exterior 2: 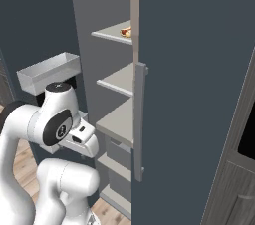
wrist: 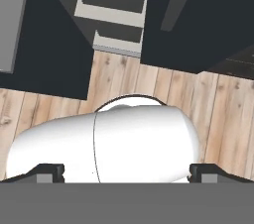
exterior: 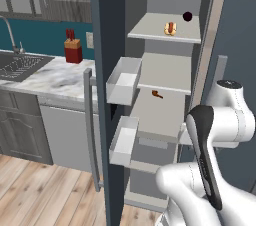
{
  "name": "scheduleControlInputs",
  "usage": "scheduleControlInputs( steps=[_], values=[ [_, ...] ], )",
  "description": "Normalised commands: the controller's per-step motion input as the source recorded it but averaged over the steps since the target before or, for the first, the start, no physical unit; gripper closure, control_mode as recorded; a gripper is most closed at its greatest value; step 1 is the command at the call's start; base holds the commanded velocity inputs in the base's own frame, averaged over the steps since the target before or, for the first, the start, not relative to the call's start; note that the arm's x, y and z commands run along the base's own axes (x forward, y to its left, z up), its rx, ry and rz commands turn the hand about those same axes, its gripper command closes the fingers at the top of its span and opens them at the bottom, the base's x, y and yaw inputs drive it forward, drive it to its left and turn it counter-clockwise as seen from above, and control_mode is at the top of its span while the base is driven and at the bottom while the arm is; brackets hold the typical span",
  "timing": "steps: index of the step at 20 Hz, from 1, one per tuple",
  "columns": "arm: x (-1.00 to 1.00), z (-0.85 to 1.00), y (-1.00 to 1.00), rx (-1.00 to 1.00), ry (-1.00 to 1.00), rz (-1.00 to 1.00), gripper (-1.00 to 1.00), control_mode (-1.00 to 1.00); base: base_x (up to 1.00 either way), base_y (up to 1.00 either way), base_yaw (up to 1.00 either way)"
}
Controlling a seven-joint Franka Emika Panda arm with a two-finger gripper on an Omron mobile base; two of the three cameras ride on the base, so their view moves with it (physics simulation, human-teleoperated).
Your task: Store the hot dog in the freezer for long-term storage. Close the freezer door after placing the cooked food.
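hot dog: sitting on the top shelf (exterior: 165, 35) inside the freezer (exterior: 167, 70), way above the arm and well clear of it. Tan bun, orange-red sausage (exterior: 170, 28); from the right base view you catch just a sliver of it (exterior 2: 125, 31) past the edge of the plain door (exterior 2: 199, 94).
dark round thing: on the same shelf (exterior: 187, 16), just beside the hot dog, further back.
small brown bit: lying on a lower shelf (exterior: 156, 94), still higher than the hand.
freezer door: wide open (exterior: 107, 95), off to the arm's left, white bins (exterior: 122, 81) facing in, grey bar handle (exterior: 90, 130) on the outside.
gripper: folded down low in front of the freezer, pointing at the wood floor (wrist: 149, 77). Fingertips (wrist: 49, 172) are set far apart at the two corners of the hand view, so spread wide, nothing between them.
counter: knife block (exterior: 73, 49) and sink (exterior: 20, 65) off to the far left.
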Motion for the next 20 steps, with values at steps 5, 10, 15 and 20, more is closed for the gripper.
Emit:
scheduleControlInputs(
  steps=[5,10,15,20],
  values=[
    [0.0,0.0,0.0,0.0,0.0,0.0,-1.0,-1.0,0.0,0.0,0.0],
    [0.0,0.0,0.0,0.0,0.0,0.0,-1.0,-1.0,0.0,0.0,0.0],
    [-0.06,0.0,0.0,0.0,-0.02,0.0,-1.0,1.0,-0.06,0.02,-0.01],
    [0.0,0.0,0.0,0.0,0.0,0.0,-1.0,1.0,-0.28,0.14,-0.1]
  ],
)
